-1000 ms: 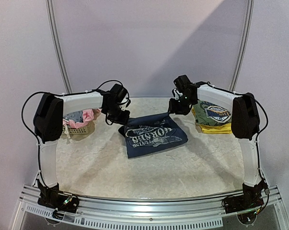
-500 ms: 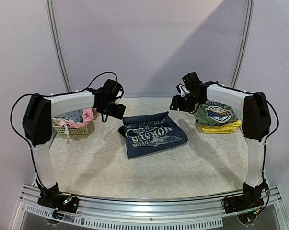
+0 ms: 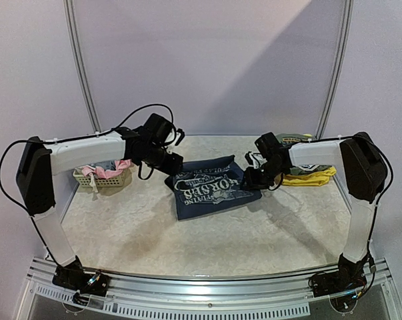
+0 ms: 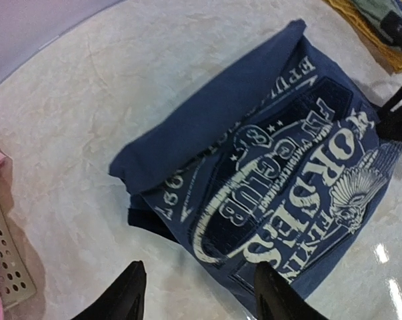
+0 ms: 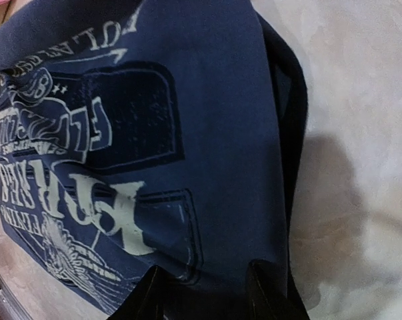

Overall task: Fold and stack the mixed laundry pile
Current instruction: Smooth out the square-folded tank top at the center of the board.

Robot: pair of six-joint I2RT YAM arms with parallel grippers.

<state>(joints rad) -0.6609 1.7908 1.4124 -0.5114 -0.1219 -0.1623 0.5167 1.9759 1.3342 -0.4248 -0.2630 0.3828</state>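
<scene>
A navy printed tee [image 3: 213, 187] lies folded flat in the middle of the table, white lettering up. My left gripper [image 3: 173, 164] hovers at its back left corner. In the left wrist view the left gripper [image 4: 201, 297] is open over the tee [image 4: 267, 180] and its near edge, nothing between the fingers. My right gripper [image 3: 252, 181] is low at the tee's right edge. In the right wrist view the right gripper [image 5: 207, 293] stands open just over the tee's cloth [image 5: 207, 133]. Pink and grey pieces [image 3: 111, 165] of the laundry pile fill the basket.
A pale lattice basket [image 3: 106, 179] stands at the left, its corner [image 4: 4, 257] in the left wrist view. A stack of folded green and yellow garments [image 3: 309, 175] sits at the right, behind the right arm. A flat wall closes the back.
The left gripper rose at the tee's back left corner, and the right came down from above the folded stack to its right edge.
</scene>
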